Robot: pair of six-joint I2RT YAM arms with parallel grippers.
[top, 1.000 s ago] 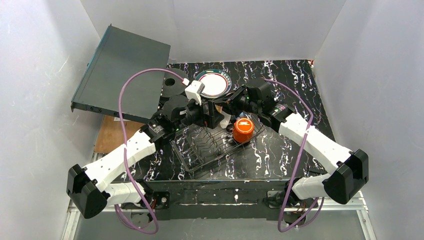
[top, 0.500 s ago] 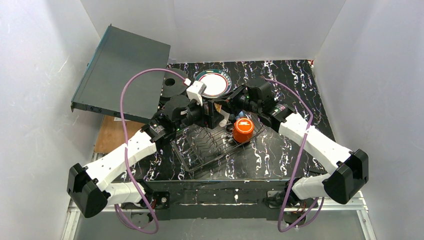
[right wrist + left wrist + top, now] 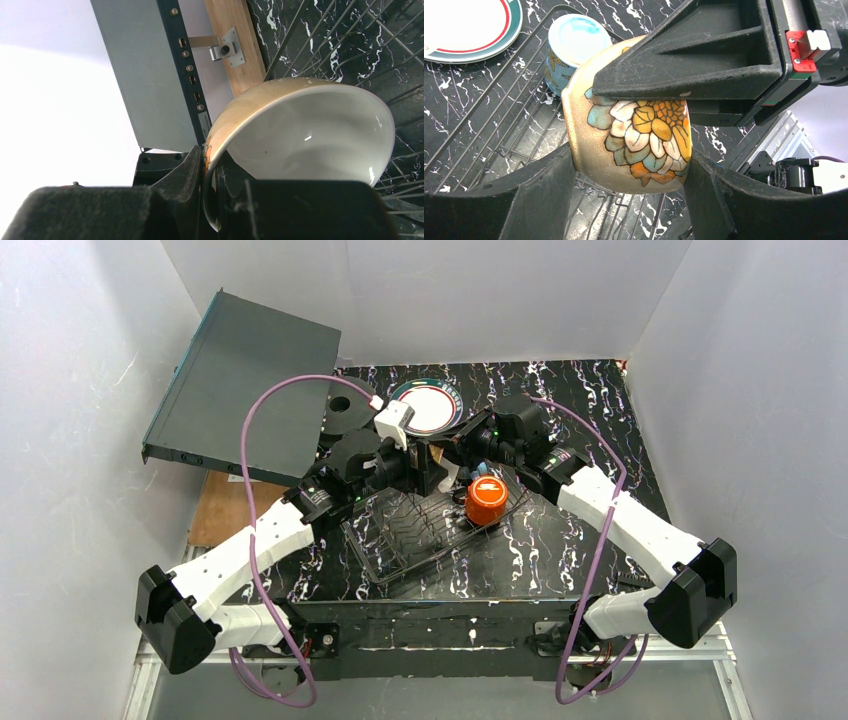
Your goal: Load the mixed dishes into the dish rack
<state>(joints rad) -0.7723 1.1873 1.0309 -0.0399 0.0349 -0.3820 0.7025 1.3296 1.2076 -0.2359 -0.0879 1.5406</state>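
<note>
— Why are both arms on the cream bowl (image 3: 634,135)?
— I read it as a hand-off. Your left gripper (image 3: 629,160) straddles the painted body with a finger against each flank, so it is grasping the bowl. Your right gripper (image 3: 209,165) is clenched on the rim, one finger inside and one outside.
— Where is the bowl?
— Mid-frame in the left wrist view. It is turned on its side above the wires of the dish rack (image 3: 489,115) and apparently not resting on them.
— Why on its side?
— My guess is that a bowl on edge slots between the tines. The blue mug (image 3: 574,40), at upper left, and the orange cup (image 3: 487,500) are already in the rack, so aim for free wire. The green-and-red rimmed plate (image 3: 464,25) lies outside the rack, at top left.
— What is the risk?
— Release one grip before you move the other arm, or you may wrench the rim.
</note>
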